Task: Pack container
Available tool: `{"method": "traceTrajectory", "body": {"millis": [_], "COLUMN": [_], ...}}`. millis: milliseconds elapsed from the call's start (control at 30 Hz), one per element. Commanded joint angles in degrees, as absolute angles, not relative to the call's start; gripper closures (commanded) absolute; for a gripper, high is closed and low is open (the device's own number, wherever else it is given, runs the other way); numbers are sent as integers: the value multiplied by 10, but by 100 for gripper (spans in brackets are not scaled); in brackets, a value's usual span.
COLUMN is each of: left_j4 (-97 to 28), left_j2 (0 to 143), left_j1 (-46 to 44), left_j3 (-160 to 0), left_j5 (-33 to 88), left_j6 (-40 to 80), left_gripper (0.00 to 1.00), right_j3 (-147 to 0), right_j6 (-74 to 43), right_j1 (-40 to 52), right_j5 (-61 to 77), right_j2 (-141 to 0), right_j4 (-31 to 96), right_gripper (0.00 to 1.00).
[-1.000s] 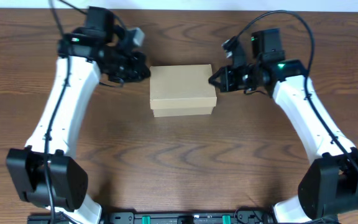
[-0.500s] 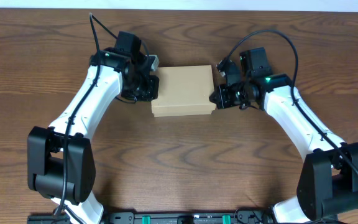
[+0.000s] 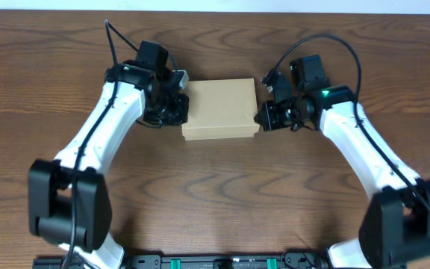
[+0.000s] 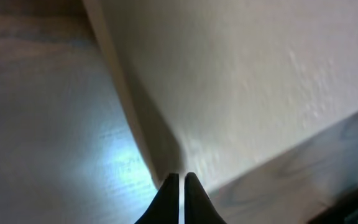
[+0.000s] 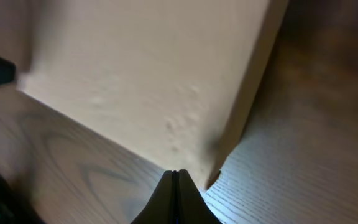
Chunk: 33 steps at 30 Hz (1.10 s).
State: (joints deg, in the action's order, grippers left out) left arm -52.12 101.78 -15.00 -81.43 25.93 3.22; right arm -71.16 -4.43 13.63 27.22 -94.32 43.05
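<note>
Container [image 3: 220, 110], a plain tan cardboard box with its lid lying shut, is being seen resting flat on the brown wood-grain bench [image 3: 215, 194], a little beyond the middle and between the two arms. It is being flanked closely on both short sides.

The left gripper [image 3: 179, 109] is being held at the box's left side, toward the near-left corner. In the left wrist view its two dark fingertips [image 4: 166, 196] are being shown pressed together with nothing between them, and their points are being held by the box's upper near-left corner, well above the bench.

The right gripper [image 3: 260, 117] is being held at the box's right side, close to the near-right corner. In the right wrist view its fingertips [image 5: 166, 196] are likewise being shown closed flat against each other and empty, with the tips placed just at the upper edge of the box beside that corner.

Whether either pair of tips is being pushed into the cardboard or merely being kept just beside it cannot be told. A thin front lip is being shown along the box's near side. A black cable [image 3: 114, 41] is being looped above the left wrist.
</note>
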Motion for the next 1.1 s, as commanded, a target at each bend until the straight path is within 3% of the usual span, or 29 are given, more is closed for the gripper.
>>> {"method": "traceTrajectory", "body": {"millis": [0,200,333,500,533,567,600,633,1067], "left_j4": [-545,-630,-612,-572,-569,-567,-567,-567,-572], "left_j2": [921,754,622,484,464,442,429,416,401], "left_j1": [-149,-182,-243,-293,-293,-293,-293,-293,-293], "left_j3": [-837,-823,-738,-596,-579,-564,-556,-551,-549], "left_j5": [237,191,173,173,174,173,173,174,174], "left_j6": [39,39,51,114,125,134,139,145,156], "left_gripper": [94,94,94,94,94,85,54,5,4], "right_j3": [-746,-738,-652,-525,-512,-503,-496,-492,-491], "right_j6": [-37,-42,-44,-130,-155,-179,-204,-215,-214], "right_j1": [142,143,143,143,143,143,143,143,143], "right_j5": [251,185,165,165,165,165,165,163,163], "right_j2": [-853,-699,-582,-456,-436,-421,-407,-396,-383], "right_j4": [442,534,554,535,534,534,534,536,540], "right_gripper": [99,99,99,99,87,53,1,1,1]}}
